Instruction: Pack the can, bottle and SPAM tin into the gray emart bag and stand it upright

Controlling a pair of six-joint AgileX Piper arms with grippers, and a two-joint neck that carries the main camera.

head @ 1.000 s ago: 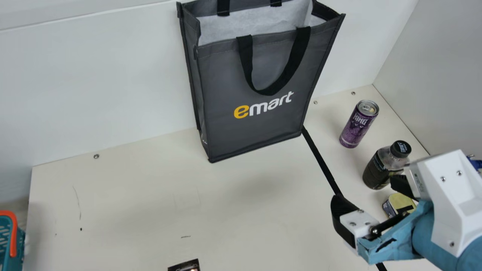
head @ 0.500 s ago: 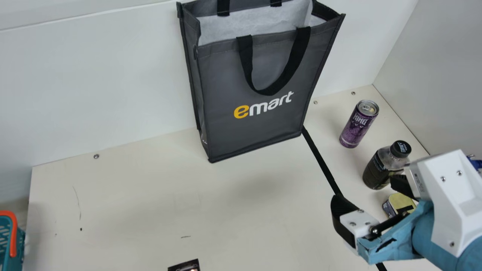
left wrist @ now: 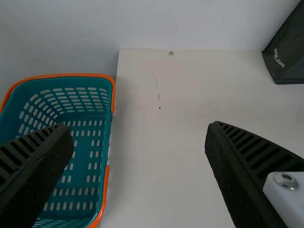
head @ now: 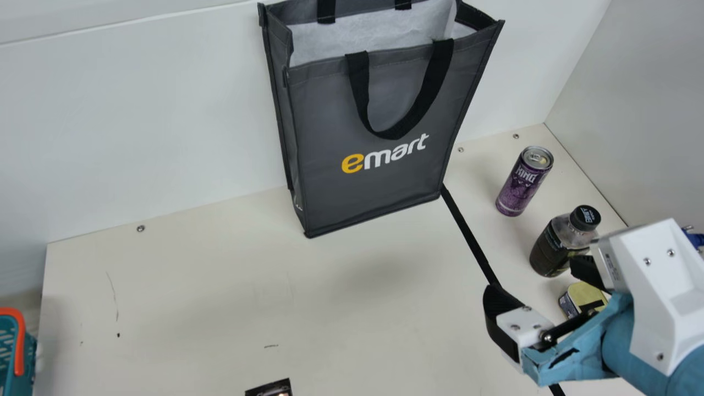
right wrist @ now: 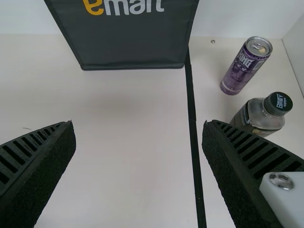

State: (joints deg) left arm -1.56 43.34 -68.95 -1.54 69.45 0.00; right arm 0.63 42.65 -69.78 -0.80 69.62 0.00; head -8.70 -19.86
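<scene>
None of the packing is done, as far as I can see. The can [head: 517, 192], the bottle [head: 550, 250] and the SPAM tin [head: 585, 295] are all outside the bag, in a loose row down the right of the main view, on the tabletop [head: 220, 286]. Can and bottle stand upright; the tin sits near the bottle, partly hidden behind my right claw [right wrist: 138, 124].

The gray emart bag [head: 374, 198] stands upright by the back wall, upper middle of the main view, its mouth open and white lining showing. I can't see down to its bottom. So the standing half of the job looks met for now, though I judge it will need checking once there is weight inside.

Both my claws are empty, fingers spread wide: the right one near the bottle and tin, the left claw [left wrist: 138, 127] over by the teal basket [left wrist: 107, 187]. What's left, then, is three pick-ups and three drops through that mouth, without tipping the bag.
</scene>
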